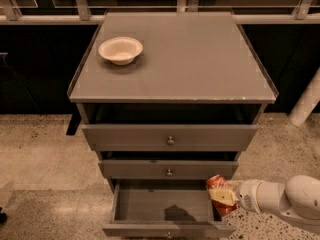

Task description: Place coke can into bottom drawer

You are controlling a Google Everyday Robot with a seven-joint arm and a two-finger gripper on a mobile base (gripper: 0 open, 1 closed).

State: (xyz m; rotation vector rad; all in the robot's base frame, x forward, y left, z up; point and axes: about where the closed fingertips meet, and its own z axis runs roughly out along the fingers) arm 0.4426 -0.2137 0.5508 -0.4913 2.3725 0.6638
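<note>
The coke can [217, 182], red with silver ends, is held in my gripper [224, 196] at the right edge of the bottom drawer [165, 204]. That drawer is pulled open, a shallow grey tray with a small knob [169, 234] on its front, and its inside holds only a dark shadow. My white arm [285, 199] reaches in from the lower right. The gripper is shut on the can, which sits over the drawer's right wall, tilted.
The grey cabinet top [175, 59] carries a cream bowl [120, 50] at its back left. The two upper drawers [170, 136] stand slightly out, each with a knob. Speckled floor lies around; a white post [306, 104] stands at the right.
</note>
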